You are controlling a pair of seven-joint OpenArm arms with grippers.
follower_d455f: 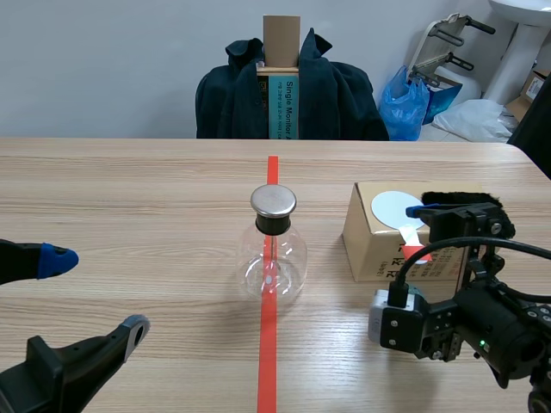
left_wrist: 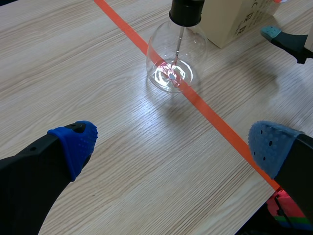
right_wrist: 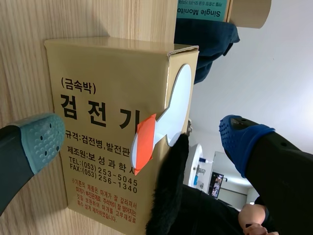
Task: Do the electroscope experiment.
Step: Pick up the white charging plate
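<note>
The experiment is judged barely begun: at the near left the left gripper (follower_d455f: 95,292) is spread wide and empty, and at the near right the right gripper (right_wrist: 142,139) is held wide open astride the white paddle (right_wrist: 176,105) on the box (follower_d455f: 366,249), nothing pinched. Farther, at centre, the electroscope flask (follower_d455f: 274,258) is left untouched; rubbing with the black fur (follower_d455f: 469,200) remains.

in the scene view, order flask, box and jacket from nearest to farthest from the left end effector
From the left end effector:
1. flask, ahead and to its right, at the middle of the table.
2. box, farther right, past the flask.
3. jacket, beyond the table's far edge, at the back.
</note>
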